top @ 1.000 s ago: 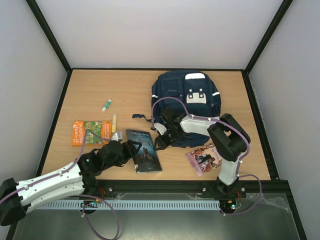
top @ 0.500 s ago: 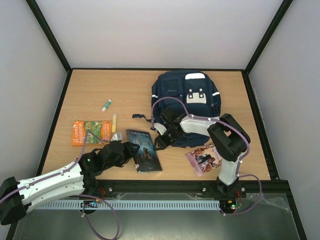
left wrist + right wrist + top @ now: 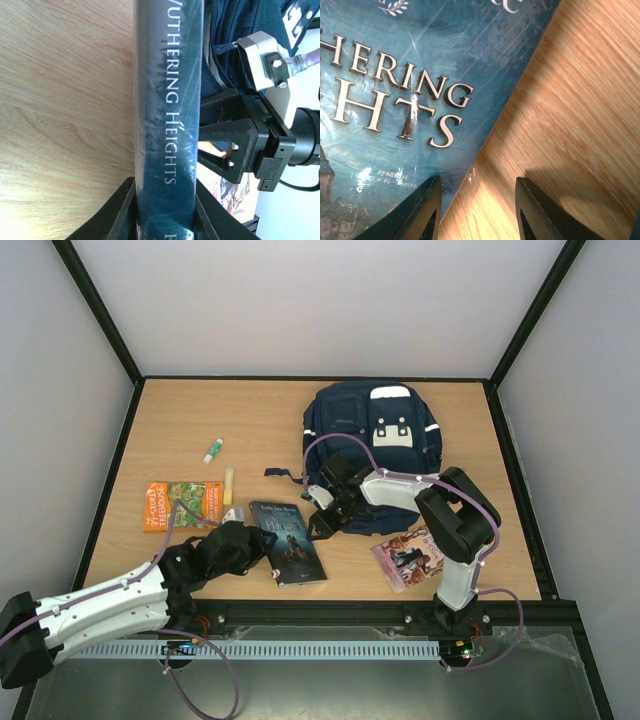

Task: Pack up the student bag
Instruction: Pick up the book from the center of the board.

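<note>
The student bag (image 3: 375, 445), navy with white stripes, lies flat at the back right of the table. A dark teal book, "Wuthering Heights" (image 3: 288, 543), lies in front of it. My left gripper (image 3: 262, 540) is at the book's left edge. In the left wrist view its fingers (image 3: 120, 210) press on both sides of the book's spine (image 3: 167, 75), so it is shut on the book. My right gripper (image 3: 320, 510) hovers by the bag's lower left corner. It is open (image 3: 477, 200) over the book's corner (image 3: 395, 75) and bare wood, and holds nothing.
An orange booklet (image 3: 183, 504), a yellow stick (image 3: 228, 483) and a green-and-white glue stick (image 3: 213, 450) lie to the left. A pink printed packet (image 3: 408, 558) lies by the right arm's base. A dark strap (image 3: 280, 473) trails from the bag. Black frame rails edge the table.
My left gripper's jaws have closed in onto the book's spine. The book has shifted very slightly. The right arm has stayed where it was.
</note>
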### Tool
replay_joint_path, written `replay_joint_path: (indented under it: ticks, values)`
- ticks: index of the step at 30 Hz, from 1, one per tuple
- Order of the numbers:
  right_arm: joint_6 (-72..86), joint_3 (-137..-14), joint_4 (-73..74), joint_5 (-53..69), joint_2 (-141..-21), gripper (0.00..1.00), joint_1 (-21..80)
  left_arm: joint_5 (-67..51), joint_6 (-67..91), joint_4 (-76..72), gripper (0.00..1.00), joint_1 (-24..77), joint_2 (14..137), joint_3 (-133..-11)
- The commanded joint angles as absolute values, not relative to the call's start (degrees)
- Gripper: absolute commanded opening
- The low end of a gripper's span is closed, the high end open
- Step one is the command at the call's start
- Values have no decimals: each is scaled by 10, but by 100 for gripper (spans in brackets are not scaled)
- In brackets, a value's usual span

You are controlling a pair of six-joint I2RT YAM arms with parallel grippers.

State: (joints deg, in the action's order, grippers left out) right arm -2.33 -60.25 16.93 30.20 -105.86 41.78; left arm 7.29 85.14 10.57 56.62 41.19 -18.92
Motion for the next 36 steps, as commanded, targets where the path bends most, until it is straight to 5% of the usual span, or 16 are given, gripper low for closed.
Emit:
replay_joint_path:
  ticks: [1, 11, 20, 27, 30, 36]
  values:
    - [-28, -597, 198, 263, -1074, 42, 425, 75, 861, 116, 3, 570, 399, -240]
    - [-34, -680, 293, 264, -858, 53, 321, 121, 684, 197, 2, 569, 412, -394]
    - [-27, -627, 300, 346, -691, 76, 146, 57, 469, 104, 2, 535, 537, -520]
    - [-2, -581, 281, 509, -677, 82, 23, -74, 439, 33, 2, 461, 628, -594]
    - [-7, -582, 278, 549, -689, 99, 12, -135, 435, -2, 3, 427, 654, -612]
    - [-14, -567, 258, 587, -681, 100, 12, -235, 437, -61, 3, 384, 699, -637]
